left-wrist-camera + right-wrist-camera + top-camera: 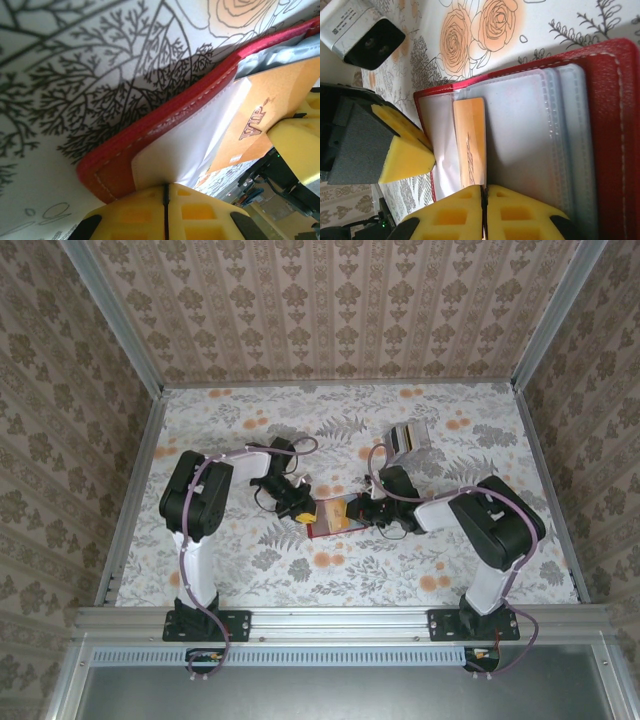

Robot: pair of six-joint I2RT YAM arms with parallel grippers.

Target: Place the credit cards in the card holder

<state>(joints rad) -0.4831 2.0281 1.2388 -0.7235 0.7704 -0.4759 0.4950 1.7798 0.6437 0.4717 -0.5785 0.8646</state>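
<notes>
1. At the near edge of the flowered table (250, 580), the two arms are bolted side by side, and both reach in toward the middle.
2. Mid-table, between the two wrists, lies the card holder (320, 530). It is spread open like a book, with a red leather-like cover and pale stitching along its rim.
3. Inside it, clear plastic sleeves (530, 135) overlap one another and look slightly milky against the red.
4. A yellow card (470, 140) printed "VIP" lies on the open holder among those sleeves. I cannot tell whether it sits fully in a pocket.
5. The left gripper (300, 506) is at the holder's left edge with its yellow fingers pressed together. The seam between them meets the edge of a sleeve, but I cannot tell whether they pinch it.
6. The right gripper (368, 508) is at the holder's right side, also with its fingers together. Its tips are just beside one end of the yellow card.
7. Farther back, a clear box (407, 440) stands well apart from the holder.
</notes>
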